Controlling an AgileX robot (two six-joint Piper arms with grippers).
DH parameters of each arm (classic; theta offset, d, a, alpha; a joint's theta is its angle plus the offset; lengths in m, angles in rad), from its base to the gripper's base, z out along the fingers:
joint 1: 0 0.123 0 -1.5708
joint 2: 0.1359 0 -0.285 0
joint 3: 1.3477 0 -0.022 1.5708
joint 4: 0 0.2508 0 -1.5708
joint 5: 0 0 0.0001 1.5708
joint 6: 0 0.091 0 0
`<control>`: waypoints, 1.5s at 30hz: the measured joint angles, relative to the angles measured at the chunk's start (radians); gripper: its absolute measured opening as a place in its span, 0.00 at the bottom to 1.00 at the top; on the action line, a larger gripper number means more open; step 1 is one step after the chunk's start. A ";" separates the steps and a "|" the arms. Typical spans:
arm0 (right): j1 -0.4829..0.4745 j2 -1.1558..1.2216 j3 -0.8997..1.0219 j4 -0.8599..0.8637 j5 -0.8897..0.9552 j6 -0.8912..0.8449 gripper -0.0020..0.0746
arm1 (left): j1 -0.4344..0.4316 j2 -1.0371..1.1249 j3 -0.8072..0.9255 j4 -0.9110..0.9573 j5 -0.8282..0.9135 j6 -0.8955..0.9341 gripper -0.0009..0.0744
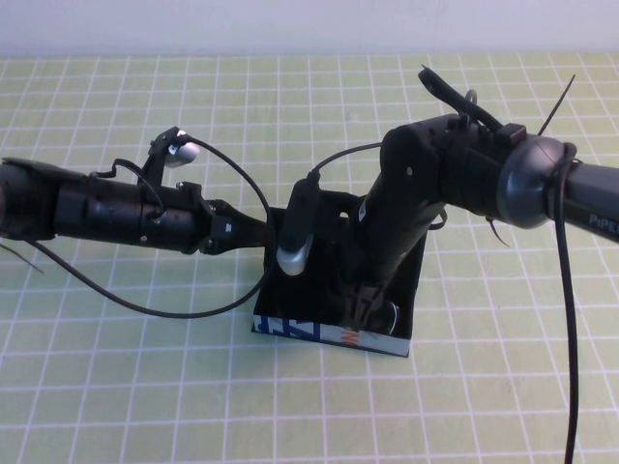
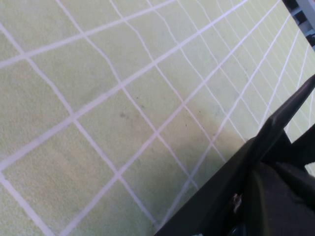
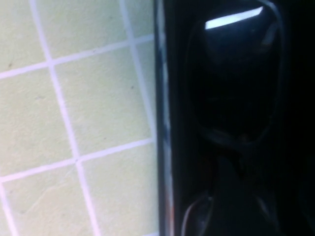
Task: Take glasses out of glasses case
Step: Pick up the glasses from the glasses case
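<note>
The glasses case stands open at the table's middle, its light blue printed side facing me and its inside black. The glasses lie in it; only a glint of one lens shows in the high view. In the right wrist view a dark lens of the glasses and the bridge show inside the case wall. My right gripper reaches down into the case over the glasses. My left gripper is at the case's back left edge; the black lid fills a corner of the left wrist view.
A green mat with a white grid covers the table. Black cables loop from the left arm down to the mat beside the case. The right arm's body hangs over the case's back right.
</note>
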 joint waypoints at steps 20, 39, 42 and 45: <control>0.000 0.004 0.000 -0.002 -0.050 -0.023 0.40 | 0.000 0.000 0.000 0.015 0.000 0.000 0.01; 0.000 0.030 -0.005 -0.017 -0.032 -0.053 0.38 | 0.000 0.000 0.000 0.021 0.000 0.000 0.01; 0.000 0.030 -0.007 -0.019 -0.017 -0.070 0.34 | 0.000 0.000 0.000 0.021 0.000 0.000 0.01; 0.000 0.030 -0.008 -0.019 -0.013 -0.074 0.29 | 0.000 0.000 0.000 0.021 0.000 0.000 0.01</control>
